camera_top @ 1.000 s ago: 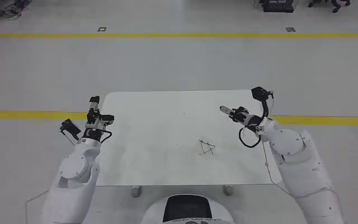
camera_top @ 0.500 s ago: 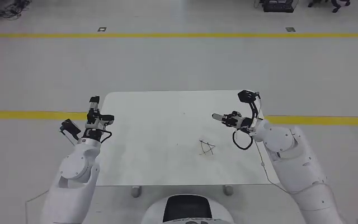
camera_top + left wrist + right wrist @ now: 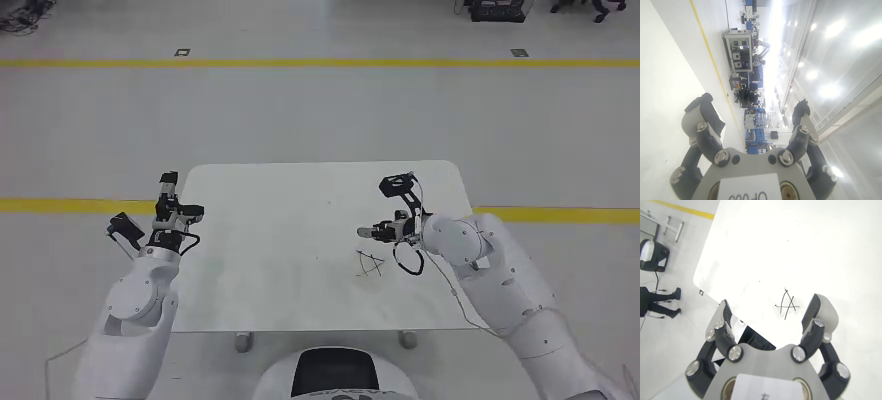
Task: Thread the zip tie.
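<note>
Both pairs of fingers [image 3: 811, 309] are apart. On the right gripper [image 3: 770, 299]: ribbed black pads, smooth grey shells behind them, round metal pivot screws on black links. On the left gripper [image 3: 753, 100]: black rubbery pads with curved tips, same screws and links, aimed out at the hall rather than at the table.

The zip ties [image 3: 370, 264] are a few thin black plastic strips crossed into a rough A shape. They lie flat on the white table [image 3: 280, 200], right of centre and toward the lower edge in the top view.

The right gripper hangs just above them in that frame, not touching, tips pointing left. Table top is smooth and matte with rounded corners. The left gripper sits at the table's left edge, well apart from the ties.
</note>
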You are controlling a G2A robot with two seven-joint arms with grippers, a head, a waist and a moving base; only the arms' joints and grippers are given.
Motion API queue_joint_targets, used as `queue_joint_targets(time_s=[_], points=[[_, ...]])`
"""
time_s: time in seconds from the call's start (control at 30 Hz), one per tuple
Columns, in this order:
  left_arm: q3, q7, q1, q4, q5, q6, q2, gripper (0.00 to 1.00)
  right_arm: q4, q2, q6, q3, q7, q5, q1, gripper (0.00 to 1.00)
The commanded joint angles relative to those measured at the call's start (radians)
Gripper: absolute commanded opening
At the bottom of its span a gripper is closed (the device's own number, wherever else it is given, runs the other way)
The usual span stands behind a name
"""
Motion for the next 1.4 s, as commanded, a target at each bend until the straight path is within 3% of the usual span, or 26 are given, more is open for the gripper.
queue_joint_targets(time_s=[0.0,0.37,0.53,0.77,1.1,1.2,1.37], points=[[0.000,0.000,0.000,0.000,0.000,0.000,0.000,1.00,0.001,0.000,-0.002,0.000,0.000,0.000,0.001,1.00],[0.000,0.000,0.000,0.000,0.000,0.000,0.000,1.00,0.008,0.001,-0.002,-0.009,0.011,-0.023,0.000,1.00],[0.000,0.000,0.000,0.000,0.000,0.000,0.000,1.00,0.058,-0.016,0.056,-0.118,0.073,-0.141,0.066,1.00],[0.000,0.000,0.000,0.000,0.000,0.000,0.000,1.00,0.139,-0.049,0.097,-0.247,0.124,-0.188,0.140,1.00],[0.000,0.000,0.000,0.000,0.000,0.000,0.000,1.00,0.150,-0.051,0.097,-0.260,0.121,-0.205,0.137,1.00],[0.000,0.000,0.000,0.000,0.000,0.000,0.000,1.00,0.188,-0.067,0.165,-0.313,0.145,-0.273,0.168,1.00],[0.000,0.000,0.000,0.000,0.000,0.000,0.000,1.00,0.264,-0.102,0.216,-0.388,0.164,-0.291,0.223,1.00]])
